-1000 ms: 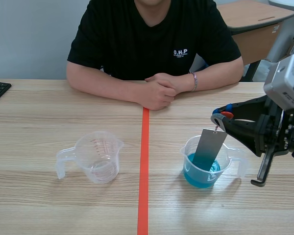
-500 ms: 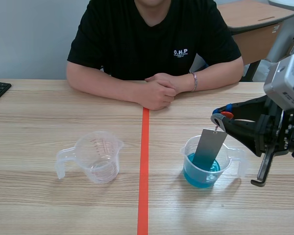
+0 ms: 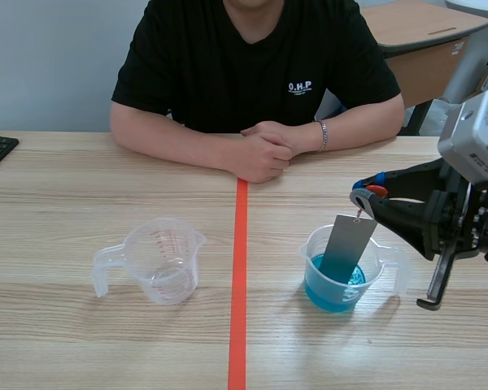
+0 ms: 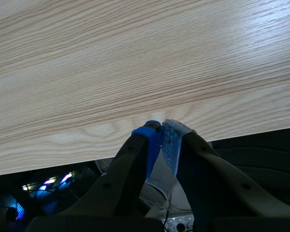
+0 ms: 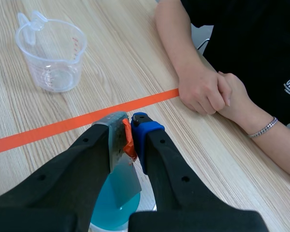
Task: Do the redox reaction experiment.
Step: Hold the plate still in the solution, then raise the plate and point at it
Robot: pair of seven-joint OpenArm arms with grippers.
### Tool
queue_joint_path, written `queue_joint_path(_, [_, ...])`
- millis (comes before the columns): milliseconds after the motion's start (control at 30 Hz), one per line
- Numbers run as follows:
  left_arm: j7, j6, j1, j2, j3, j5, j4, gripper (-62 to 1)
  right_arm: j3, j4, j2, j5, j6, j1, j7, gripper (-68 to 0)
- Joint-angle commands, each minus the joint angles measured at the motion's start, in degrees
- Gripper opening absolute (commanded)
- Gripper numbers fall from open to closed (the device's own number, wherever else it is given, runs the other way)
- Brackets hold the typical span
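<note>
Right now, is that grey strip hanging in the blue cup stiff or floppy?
Probably stiff: the strip looks flat and straight, held only at its top by the right gripper. Likely light, being so thin. Wet, it may be slippery.

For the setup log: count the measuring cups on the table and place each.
2. The clear cup stands left of the orange tape line; the cup of blue liquid stands right of it, the metal strip hanging into it from the right tool. None appears hidden.
</note>
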Motion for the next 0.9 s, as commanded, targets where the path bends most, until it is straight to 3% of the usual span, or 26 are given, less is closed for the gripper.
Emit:
queue_joint_path(0, [-0.57,-0.17,-0.02,0.15,-0.24,0.02,0.46,-56.3,0.35,2.19,2.03,0.98,0.44,0.04,0.68,-66.0])
queue_joint_path(333, [-0.61,-0.44,-0.02,0.15,-0.24,0.00,0.46,-56.2,4.81,8.11,6.25,7.89,0.44,-3.28,0.63,-66.0])
queue_joint_path(867, [-0.57,-0.55,-0.02,0.15,-0.24,-0.20,0.46,-56.3,19.19,21.35,6.40,15.02,0.44,-13.29,-1.25,-66.0])
